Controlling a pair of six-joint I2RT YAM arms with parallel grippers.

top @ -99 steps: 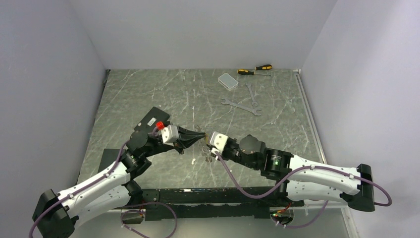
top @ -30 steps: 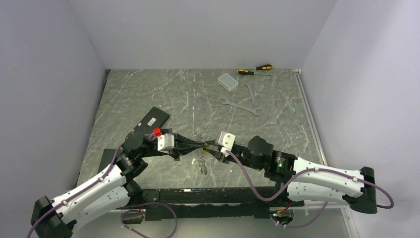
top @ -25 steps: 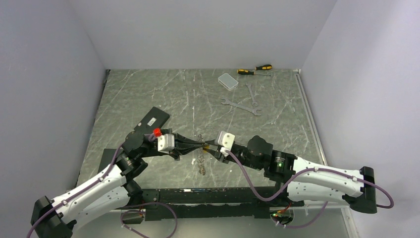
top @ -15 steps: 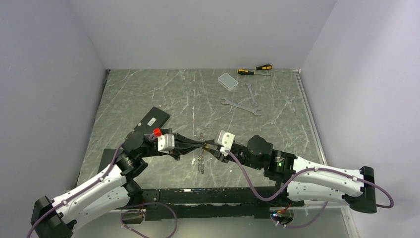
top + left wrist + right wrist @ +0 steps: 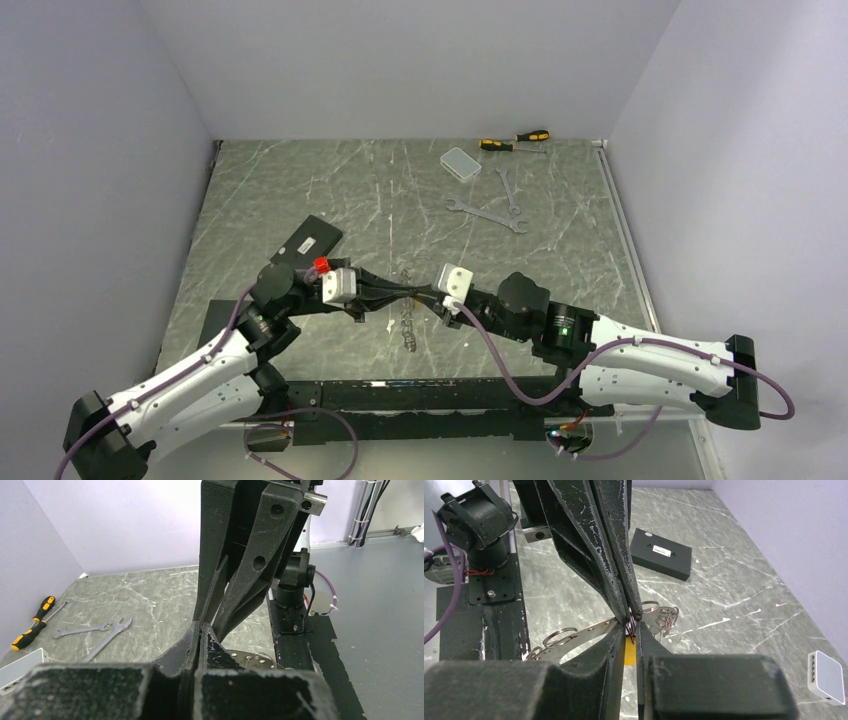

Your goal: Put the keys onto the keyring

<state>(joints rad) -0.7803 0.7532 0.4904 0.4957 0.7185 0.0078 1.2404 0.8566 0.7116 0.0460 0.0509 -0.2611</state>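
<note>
Left of centre on the table (image 5: 270,180) I see a black box (image 5: 308,240), just behind the left gripper. The left gripper (image 5: 402,292) reaches in toward the middle. On the right wrist feed its fingers (image 5: 616,580) are pressed together at the tips, pinching what looks like the thin wire of the keyring (image 5: 407,322). The ring hangs just under the two grippers near the front centre of the table, with small wire rings on its metal band. The right gripper (image 5: 424,294) meets the left tip to tip. Its fingers (image 5: 611,647) are clamped on the yellow key (image 5: 629,651), held right at the ring wire. Whether the key is threaded on I cannot tell. Far back right lie a clear box (image 5: 461,163), wrenches (image 5: 487,213) and screwdrivers (image 5: 515,141).
</note>
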